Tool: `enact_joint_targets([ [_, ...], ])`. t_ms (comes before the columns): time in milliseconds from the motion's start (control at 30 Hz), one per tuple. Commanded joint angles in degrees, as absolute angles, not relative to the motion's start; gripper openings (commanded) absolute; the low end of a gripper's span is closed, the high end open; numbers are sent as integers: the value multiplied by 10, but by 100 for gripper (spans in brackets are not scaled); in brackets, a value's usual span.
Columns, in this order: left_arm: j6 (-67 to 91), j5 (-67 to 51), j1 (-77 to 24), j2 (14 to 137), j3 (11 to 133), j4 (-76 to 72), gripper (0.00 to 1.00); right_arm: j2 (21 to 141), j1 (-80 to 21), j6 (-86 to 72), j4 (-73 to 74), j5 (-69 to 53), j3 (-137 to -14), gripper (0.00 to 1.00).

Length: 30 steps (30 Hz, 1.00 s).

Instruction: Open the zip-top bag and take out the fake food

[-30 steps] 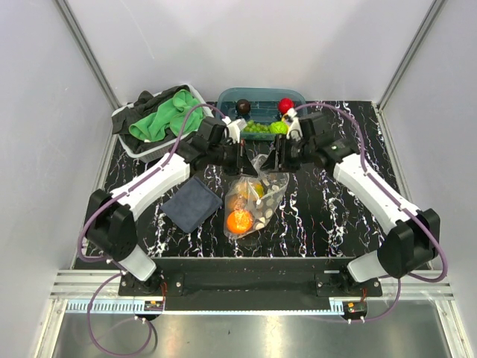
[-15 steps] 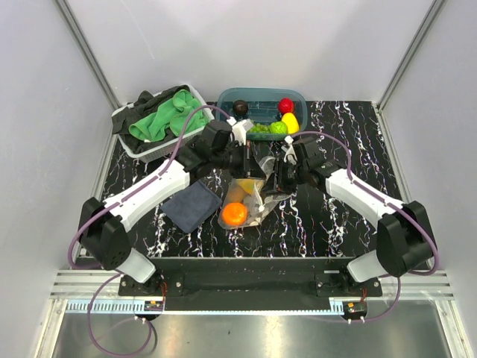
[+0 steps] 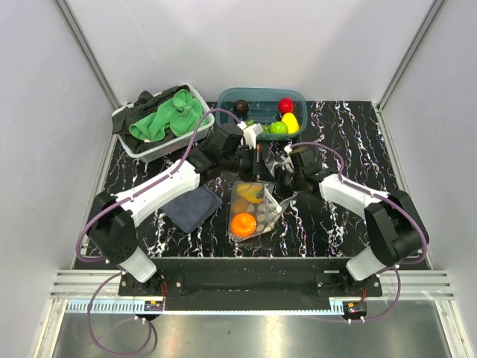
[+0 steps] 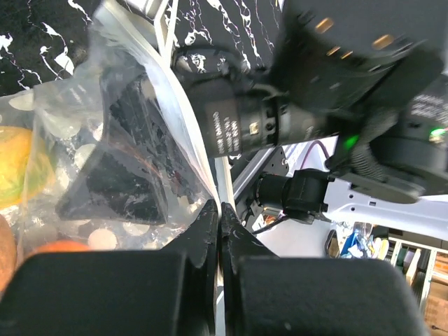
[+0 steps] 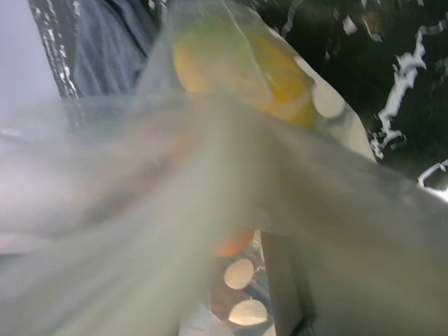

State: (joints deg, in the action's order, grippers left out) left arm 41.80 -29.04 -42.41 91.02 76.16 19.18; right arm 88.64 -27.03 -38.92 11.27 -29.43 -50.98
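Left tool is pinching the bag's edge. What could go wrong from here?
1. The left tool pinches only a thin strip of the bag; a hard pull might slip it free or tear the plastic.
2. The orange sits at the bag's end farthest from that pinch, so lifting would probably load the grip.
3. Plastic blurs the right wrist view, so the right tool may miss the opposite edge.
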Motion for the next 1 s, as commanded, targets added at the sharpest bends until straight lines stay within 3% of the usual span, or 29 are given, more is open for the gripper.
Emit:
enact_joint_targets([
  [0,425,-294,-427,911,781,151,0,877,-275,-394,55,-304,-477,59],
  [167,436,-308,-430,919,772,147,0,931,-276,-447,-16,-323,-477,65],
  [300,447,-315,-440,928,768,132,0,942,-275,-499,-112,-323,-456,76],
  [433,454,-319,-450,936,759,121,0,966,-275,-514,-113,-309,-464,86],
  [700,453,-323,-454,954,757,110,0,1008,-276,-561,-185,-333,-451,89],
  [967,410,-288,-454,955,790,162,0,948,-275,-548,-160,-302,-410,89],
])
